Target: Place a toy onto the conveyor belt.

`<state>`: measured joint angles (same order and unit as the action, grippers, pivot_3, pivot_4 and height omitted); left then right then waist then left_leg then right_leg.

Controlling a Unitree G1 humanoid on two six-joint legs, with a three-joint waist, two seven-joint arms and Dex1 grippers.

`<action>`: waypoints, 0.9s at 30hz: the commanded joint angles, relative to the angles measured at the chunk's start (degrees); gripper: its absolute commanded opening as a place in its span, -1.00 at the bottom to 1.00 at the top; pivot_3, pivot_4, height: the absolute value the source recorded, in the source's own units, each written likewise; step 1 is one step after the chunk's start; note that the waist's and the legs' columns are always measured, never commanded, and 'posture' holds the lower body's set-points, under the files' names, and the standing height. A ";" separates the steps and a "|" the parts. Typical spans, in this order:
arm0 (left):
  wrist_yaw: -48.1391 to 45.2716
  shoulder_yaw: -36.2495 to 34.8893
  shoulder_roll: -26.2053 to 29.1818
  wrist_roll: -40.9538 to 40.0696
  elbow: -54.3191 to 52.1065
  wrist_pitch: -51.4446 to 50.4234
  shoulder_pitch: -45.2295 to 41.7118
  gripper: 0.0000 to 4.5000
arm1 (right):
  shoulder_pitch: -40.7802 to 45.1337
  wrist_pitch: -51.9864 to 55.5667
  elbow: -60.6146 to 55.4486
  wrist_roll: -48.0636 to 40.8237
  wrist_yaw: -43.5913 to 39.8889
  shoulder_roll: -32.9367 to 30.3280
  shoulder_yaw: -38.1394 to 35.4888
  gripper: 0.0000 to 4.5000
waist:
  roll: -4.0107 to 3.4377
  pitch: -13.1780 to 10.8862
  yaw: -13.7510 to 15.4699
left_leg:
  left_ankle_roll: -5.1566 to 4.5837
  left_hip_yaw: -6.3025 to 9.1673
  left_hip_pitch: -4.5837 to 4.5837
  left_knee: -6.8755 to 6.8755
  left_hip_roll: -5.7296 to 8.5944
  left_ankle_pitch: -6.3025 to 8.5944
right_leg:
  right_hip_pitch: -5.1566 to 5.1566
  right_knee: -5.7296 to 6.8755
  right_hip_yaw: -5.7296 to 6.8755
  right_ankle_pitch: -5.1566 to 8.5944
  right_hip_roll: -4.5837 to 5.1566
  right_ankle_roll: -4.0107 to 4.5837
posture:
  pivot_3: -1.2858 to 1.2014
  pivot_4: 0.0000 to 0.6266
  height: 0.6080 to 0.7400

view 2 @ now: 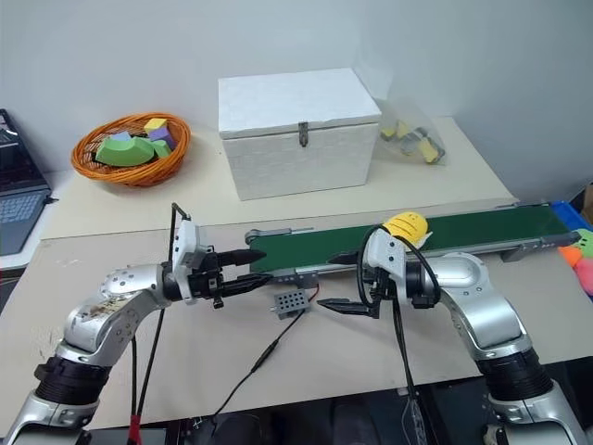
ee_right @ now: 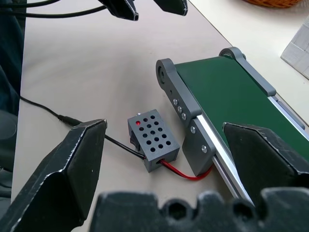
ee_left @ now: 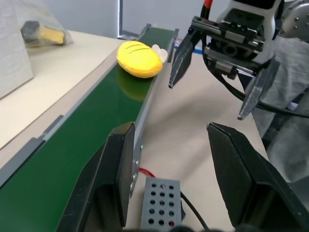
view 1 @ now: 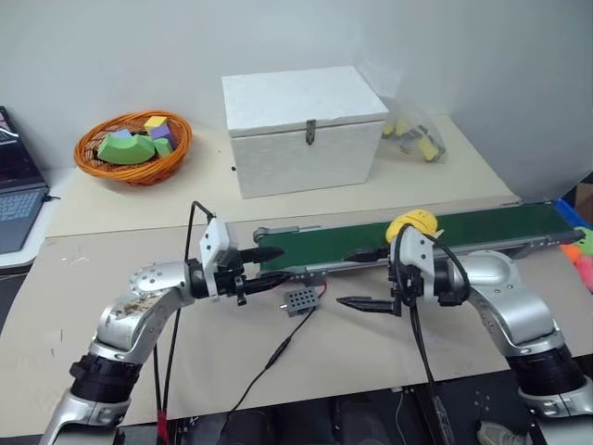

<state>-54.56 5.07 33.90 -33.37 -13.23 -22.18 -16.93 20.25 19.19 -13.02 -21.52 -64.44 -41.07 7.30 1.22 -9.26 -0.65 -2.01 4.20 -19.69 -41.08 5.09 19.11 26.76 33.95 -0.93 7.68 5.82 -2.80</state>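
The yellow lemon-shaped toy lies on the dark green conveyor belt, near its middle. My right gripper is open and empty just in front of the belt, pointing left, with the toy behind its wrist. The left wrist view has the toy resting free on the belt, with the right gripper apart from it. My left gripper is open and empty at the belt's left end, pointing right toward the other gripper.
A small grey perforated box with a cable lies on the table between the grippers. Behind the belt stand a white box, an orange basket of foam blocks and a clear bag. A laptop sits far left.
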 commanded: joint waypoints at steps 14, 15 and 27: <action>0.58 -2.59 -0.05 0.93 -3.15 0.19 1.33 0.12 | 0.02 -0.99 0.49 -1.57 -2.21 -1.34 -2.85 1.00 | 0.01 -0.01 0.04 | -0.09 0.00 0.44 0.07 -0.01 0.06 | -0.46 -0.15 0.00 0.01 0.00 0.00 | 0.03 -0.52 1.00; 0.55 -2.59 -0.06 1.00 -3.13 0.23 1.38 0.12 | -0.09 -1.22 0.82 -1.47 -2.41 -1.27 -2.93 1.00 | 0.01 -0.01 0.05 | -0.09 0.00 0.44 0.07 -0.01 0.06 | -0.46 -0.16 0.00 0.01 0.00 0.00 | 0.03 -0.52 1.00; 0.15 -3.02 -0.30 1.06 -2.49 -0.24 1.13 0.12 | -1.32 -3.38 3.37 -0.98 -3.98 -0.40 -2.90 1.00 | 0.01 -0.01 0.05 | -0.09 0.00 0.44 0.09 -0.01 0.06 | -0.46 -0.19 0.00 0.01 0.00 0.00 | 0.03 -0.52 1.00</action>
<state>-54.06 3.31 33.72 -31.68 -14.25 -22.47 -15.43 19.11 17.50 -9.13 -21.57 -68.14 -41.54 6.09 1.23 -9.27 -0.60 -2.09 4.20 -19.25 -40.99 5.08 19.17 26.31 33.77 -0.92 7.69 5.83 -2.80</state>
